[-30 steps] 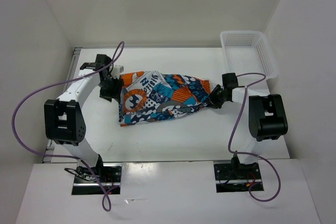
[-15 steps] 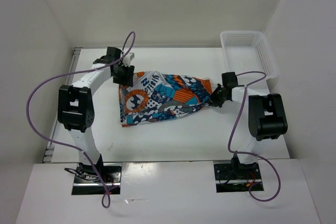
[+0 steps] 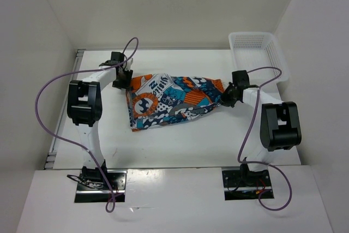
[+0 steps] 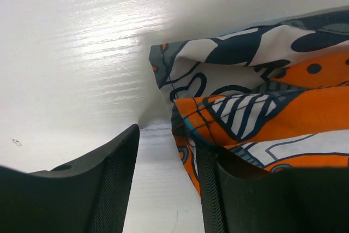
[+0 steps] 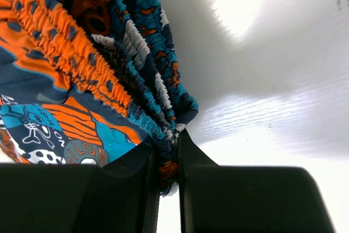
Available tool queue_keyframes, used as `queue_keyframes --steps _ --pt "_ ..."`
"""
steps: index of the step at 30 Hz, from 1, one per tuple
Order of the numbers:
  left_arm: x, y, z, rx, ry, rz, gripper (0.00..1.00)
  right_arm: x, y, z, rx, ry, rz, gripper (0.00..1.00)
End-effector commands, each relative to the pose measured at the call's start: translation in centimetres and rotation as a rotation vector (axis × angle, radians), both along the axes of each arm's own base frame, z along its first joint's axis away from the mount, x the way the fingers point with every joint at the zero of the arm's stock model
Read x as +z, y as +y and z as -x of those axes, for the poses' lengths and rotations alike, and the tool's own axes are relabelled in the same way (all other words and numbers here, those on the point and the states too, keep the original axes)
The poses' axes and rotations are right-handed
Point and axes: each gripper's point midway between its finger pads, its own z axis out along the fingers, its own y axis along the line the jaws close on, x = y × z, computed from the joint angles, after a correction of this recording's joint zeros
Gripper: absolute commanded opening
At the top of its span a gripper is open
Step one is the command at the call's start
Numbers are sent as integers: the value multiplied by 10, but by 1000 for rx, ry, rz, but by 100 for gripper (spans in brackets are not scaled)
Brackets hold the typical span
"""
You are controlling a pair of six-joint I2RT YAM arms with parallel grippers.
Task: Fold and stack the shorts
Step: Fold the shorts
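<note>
The shorts (image 3: 172,99) are lying stretched across the middle of the table (image 3: 191,140), between 2 grippers. Pulling now should not be slipping the waistband free, since the right gripper (image 5: 168,156) is pinching a thick bunch of it. The left gripper (image 4: 166,151) is gaping wide, the hem corner just entering the gap, ungripped.

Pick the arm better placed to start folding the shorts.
Right, probably. The right pincer is shut on the shorts at the gathered waist, so it could lift and carry that end over. The left pincer is open at the opposite corner, with cloth against one finger and nothing clamped.
</note>
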Motion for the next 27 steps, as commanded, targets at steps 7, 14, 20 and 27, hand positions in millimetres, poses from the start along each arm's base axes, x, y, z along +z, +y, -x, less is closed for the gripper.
queue_keyframes --steps 7,14,20,27 --pt "64 -49 25 -146 -27 233 61 68 -27 -25 -12 -160 175 0" --pt "41 -79 43 -210 97 332 63 111 -25 -47 82 -227 341 0" --pt "6 -88 33 -217 168 351 63 133 38 -63 311 -290 519 0" --pt "-19 -105 22 -245 196 332 57 138 184 -53 707 -420 686 0"
